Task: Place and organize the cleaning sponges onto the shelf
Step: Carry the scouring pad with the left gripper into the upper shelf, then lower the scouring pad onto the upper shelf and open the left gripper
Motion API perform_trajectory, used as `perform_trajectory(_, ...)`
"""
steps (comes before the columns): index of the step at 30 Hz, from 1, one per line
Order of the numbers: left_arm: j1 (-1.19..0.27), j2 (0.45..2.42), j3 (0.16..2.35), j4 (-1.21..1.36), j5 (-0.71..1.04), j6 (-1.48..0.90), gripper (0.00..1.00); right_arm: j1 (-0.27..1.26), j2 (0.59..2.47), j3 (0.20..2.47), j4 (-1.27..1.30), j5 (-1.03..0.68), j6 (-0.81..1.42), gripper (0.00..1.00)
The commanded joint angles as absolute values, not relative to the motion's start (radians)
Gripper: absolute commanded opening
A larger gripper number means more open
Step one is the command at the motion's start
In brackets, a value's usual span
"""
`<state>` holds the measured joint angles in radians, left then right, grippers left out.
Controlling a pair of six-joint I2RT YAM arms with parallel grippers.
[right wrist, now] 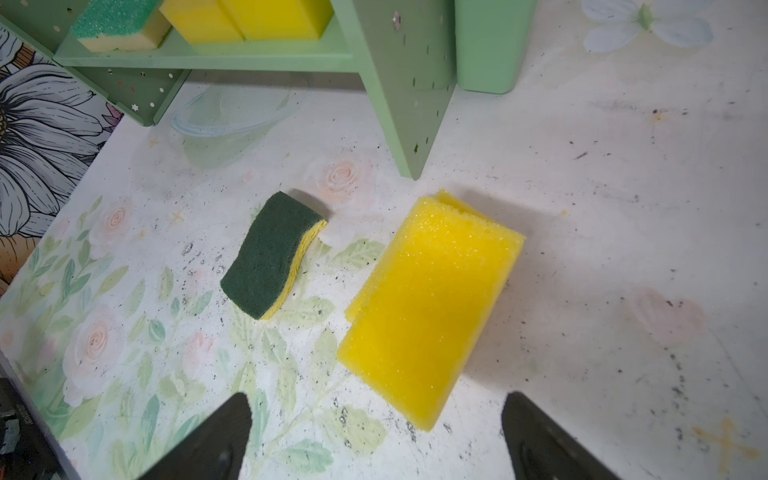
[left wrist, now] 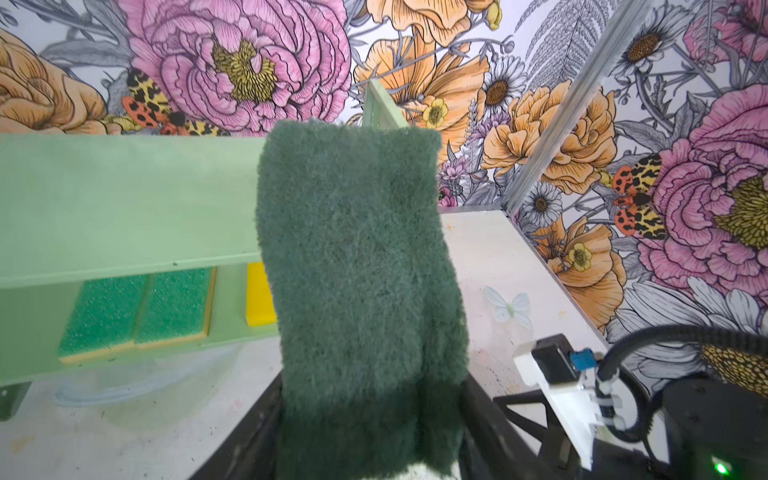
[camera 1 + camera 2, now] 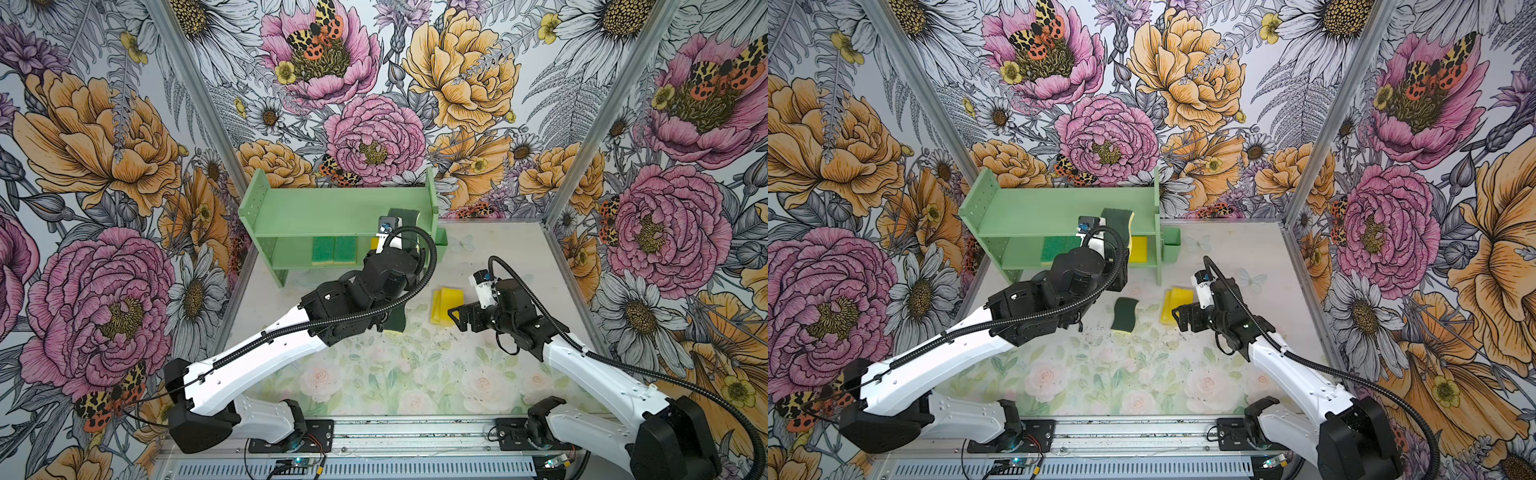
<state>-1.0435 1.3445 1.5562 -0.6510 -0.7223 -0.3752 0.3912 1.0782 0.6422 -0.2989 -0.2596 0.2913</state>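
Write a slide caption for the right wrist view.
Open right gripper faces stacked yellow foam sponges beside a wavy dark-green-topped sponge on the table.

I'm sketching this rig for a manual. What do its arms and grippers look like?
The left arm and right arm have smooth white shells with black joint housings. A black ribbed hose runs along each. Each wrist carries a white camera block with a blue connector. The right gripper is black, with flat tapered fingers.

The dark-green sponge (image 2: 357, 270) hides the tips of the left claw (image 2: 370, 432) — whether it grips is unclear.
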Motion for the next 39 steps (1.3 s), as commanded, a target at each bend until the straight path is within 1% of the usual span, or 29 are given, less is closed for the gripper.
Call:
perform_trajectory(1,-0.993,1.409,1.648,-0.657,-0.72,-0.262,0.6,0.388,1.083,0.652,-0.288,-0.263,0.296,0.96)
perform_trajectory(8,-0.84,1.553,1.814,-0.658,-0.594,-0.228,0.61,0.387,1.083,0.655,-0.29,-0.258,0.299,0.96)
perform_trajectory(15,-0.739,1.681,1.914,-0.69,-0.487,-0.226,0.61,0.387,1.067,0.654,-0.291,-0.26,0.302,0.96)
perform_trajectory(22,-0.674,1.847,2.076,-0.817,-0.435,-0.249,0.61,0.385,1.062,0.642,-0.294,-0.257,0.317,0.96)
perform_trajectory(33,-0.628,1.936,2.141,-0.852,-0.371,-0.29,0.6,0.385,1.028,0.632,-0.304,-0.25,0.322,0.96)
perform_trajectory(39,-0.616,1.945,2.142,-0.855,-0.367,-0.319,0.6,0.385,1.028,0.631,-0.305,-0.25,0.322,0.96)
